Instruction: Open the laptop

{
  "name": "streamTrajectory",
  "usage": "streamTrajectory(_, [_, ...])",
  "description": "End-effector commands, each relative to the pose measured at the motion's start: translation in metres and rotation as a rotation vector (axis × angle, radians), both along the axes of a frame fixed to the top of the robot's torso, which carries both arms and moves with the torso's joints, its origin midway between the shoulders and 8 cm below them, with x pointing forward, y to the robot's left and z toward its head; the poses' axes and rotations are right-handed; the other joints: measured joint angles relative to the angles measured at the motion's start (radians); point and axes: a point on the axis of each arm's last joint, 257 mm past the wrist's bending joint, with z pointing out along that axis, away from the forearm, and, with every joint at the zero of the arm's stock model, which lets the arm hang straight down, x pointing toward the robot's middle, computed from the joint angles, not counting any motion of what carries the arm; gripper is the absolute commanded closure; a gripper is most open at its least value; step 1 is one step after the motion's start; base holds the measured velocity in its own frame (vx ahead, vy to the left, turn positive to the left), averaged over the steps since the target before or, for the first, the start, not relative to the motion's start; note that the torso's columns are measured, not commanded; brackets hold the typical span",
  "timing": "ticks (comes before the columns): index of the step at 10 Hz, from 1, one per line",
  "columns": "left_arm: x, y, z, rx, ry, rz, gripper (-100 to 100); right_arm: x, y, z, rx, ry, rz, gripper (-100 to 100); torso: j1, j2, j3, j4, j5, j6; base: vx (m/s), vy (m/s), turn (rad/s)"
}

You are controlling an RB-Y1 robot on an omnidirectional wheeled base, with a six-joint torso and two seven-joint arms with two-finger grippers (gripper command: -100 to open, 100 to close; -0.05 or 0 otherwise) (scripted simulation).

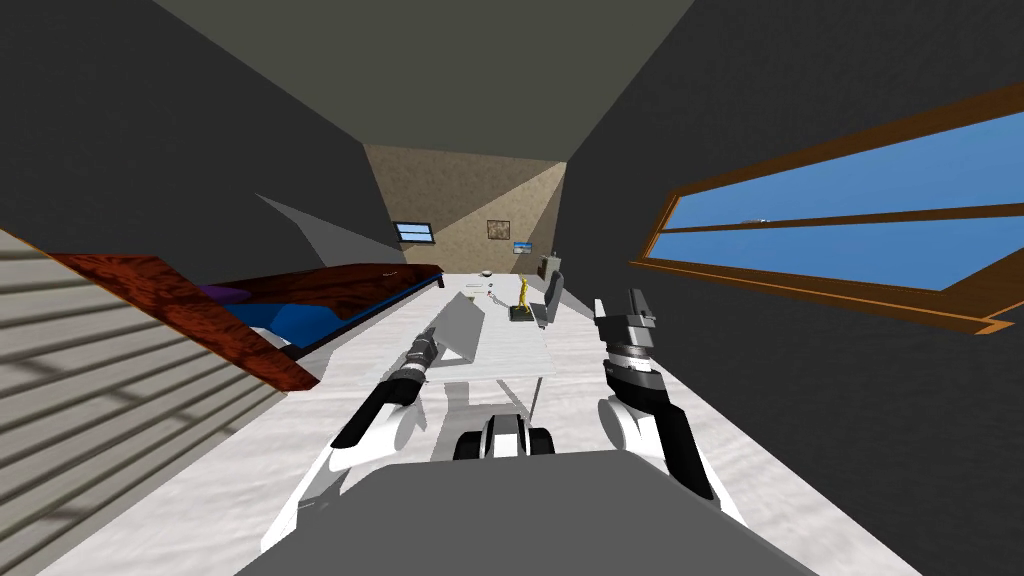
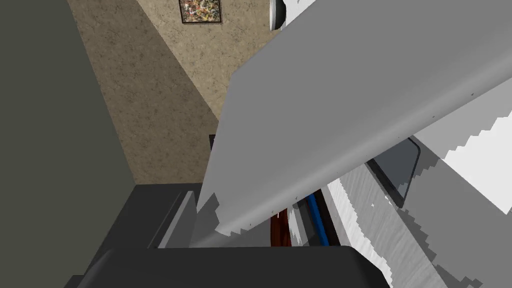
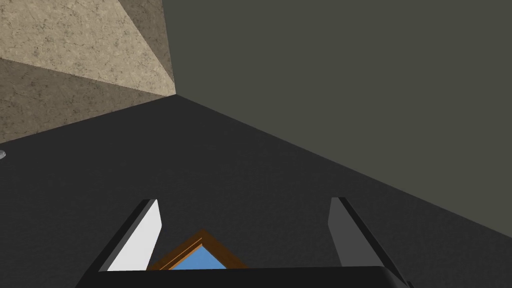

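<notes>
The laptop point(image 1: 462, 326) is plain grey and sits on the white table point(image 1: 520, 352) with its lid raised at a slant. In the head view my left gripper point(image 1: 432, 338) is at the lid's near left edge. In the left wrist view the lid point(image 2: 350, 100) runs across between the fingers. One finger point(image 2: 181, 222) touches the lid's edge and the lid hides most of the other, so the gripper looks shut on it. My right gripper point(image 1: 622, 305) is held up to the right of the table, open and with nothing in it point(image 3: 245, 205).
A yellow figurine point(image 1: 521, 295) and small items stand farther along the table, with a dark chair point(image 1: 552, 296) beside it. A bed point(image 1: 300, 310) with a brown frame and blue cover lies to the left. A window point(image 1: 850, 240) is in the right wall.
</notes>
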Motion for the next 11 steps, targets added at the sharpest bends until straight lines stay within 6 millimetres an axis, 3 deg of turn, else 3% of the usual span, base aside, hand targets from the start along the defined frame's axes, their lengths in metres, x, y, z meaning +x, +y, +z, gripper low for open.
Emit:
streamTrajectory(1, [0.006, -0.011, -0.014, -0.141, -0.007, -0.004, 100, 0.000, 0.000, 0.000, 0.000, 0.000, 0.000, 0, 0.000, 0.000, -0.001, 0.000, 0.000, 0.000, -0.030, 0.127, 0.007])
streamTrajectory(3, [0.007, -0.011, -0.017, -0.154, -0.001, -0.004, 100, 0.000, 0.000, 0.000, 0.000, 0.000, 0.000, 0, -0.004, 0.000, 0.000, 0.001, -0.002, 0.000, -0.019, 0.084, 0.009])
streamTrajectory(7, [0.011, -0.025, -0.050, -0.346, -0.010, -0.011, 100, 0.000, 0.000, 0.000, 0.000, 0.000, 0.000, 0, 0.000, -0.001, -0.001, 0.000, -0.001, 0.000, -0.006, 0.079, -0.014])
streamTrajectory(8, [0.006, -0.022, -0.041, -0.314, -0.004, -0.012, -100, 0.000, 0.000, 0.000, 0.000, 0.000, 0.000, 0, 0.001, -0.001, -0.001, 0.000, 0.000, -0.001, 0.012, 0.048, -0.003])
streamTrajectory(11, [-0.003, -0.019, -0.024, -0.314, -0.004, -0.013, -100, 0.000, 0.000, 0.000, 0.000, 0.000, 0.000, 0, -0.007, -0.002, -0.002, 0.000, -0.003, 0.000, 0.033, -0.027, 0.011])
